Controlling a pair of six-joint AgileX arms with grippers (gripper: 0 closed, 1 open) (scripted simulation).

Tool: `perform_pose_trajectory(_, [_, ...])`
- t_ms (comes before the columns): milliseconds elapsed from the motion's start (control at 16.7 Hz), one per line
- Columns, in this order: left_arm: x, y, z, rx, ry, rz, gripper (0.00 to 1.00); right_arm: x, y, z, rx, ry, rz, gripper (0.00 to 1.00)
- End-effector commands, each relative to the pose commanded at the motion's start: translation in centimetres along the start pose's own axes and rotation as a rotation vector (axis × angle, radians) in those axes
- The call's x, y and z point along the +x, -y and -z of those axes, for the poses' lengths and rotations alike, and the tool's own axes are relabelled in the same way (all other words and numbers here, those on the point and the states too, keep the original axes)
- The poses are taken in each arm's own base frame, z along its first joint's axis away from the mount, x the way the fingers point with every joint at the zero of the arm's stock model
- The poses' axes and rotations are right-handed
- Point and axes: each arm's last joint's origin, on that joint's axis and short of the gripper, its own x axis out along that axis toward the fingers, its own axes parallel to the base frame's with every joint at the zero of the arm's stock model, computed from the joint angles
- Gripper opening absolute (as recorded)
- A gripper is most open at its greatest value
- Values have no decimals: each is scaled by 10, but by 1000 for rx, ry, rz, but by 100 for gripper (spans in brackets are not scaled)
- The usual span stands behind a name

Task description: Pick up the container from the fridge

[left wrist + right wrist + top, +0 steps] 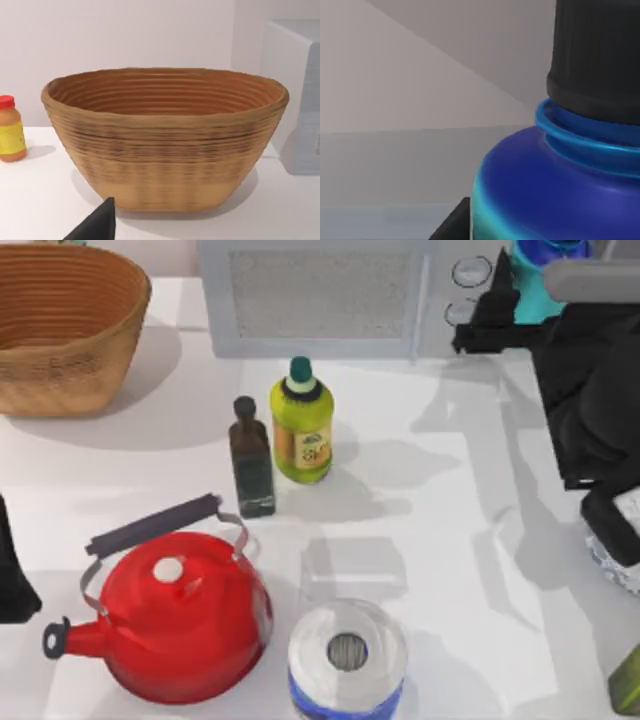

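Observation:
The container (537, 295), teal with a blue top, hangs at the table's far right corner, beside the microwave. My right gripper (505, 310) is up against it and appears shut on it. The right wrist view has the container (545, 190) very close, blue shading to teal at its side, with a black fingertip (452, 222) right beside it and a black part above its ringed neck. The fridge is out of view. My left gripper (12, 580) is parked at the table's left edge, and one fingertip (97, 225) points toward the basket.
A grey microwave (320, 295) with two knobs stands at the back. A wicker basket (60, 330) sits back left. A yellow-green bottle (301, 425), a dark bottle (251, 460), a red kettle (180, 615) and a paper roll (347, 655) occupy the middle and front. A red-capped jar (10, 130) stands beyond the basket.

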Motion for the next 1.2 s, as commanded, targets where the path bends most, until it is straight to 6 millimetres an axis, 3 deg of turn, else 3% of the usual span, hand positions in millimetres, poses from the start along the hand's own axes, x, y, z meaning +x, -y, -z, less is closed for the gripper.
perform_pose_trajectory(120, [0,0,0,0,0,0,100,-9,1,41,-38,-92,26,0])
perform_pose_trajectory(300, [0,0,0,0,0,0,100,-19,5,70,-67,-152,54,0])
perform_pose_trajectory(840, [0,0,0,0,0,0,100,-11,1,72,-64,-145,43,0])
perform_pose_trajectory(1200, [0,0,0,0,0,0,100,8,7,107,-86,-209,40,0])
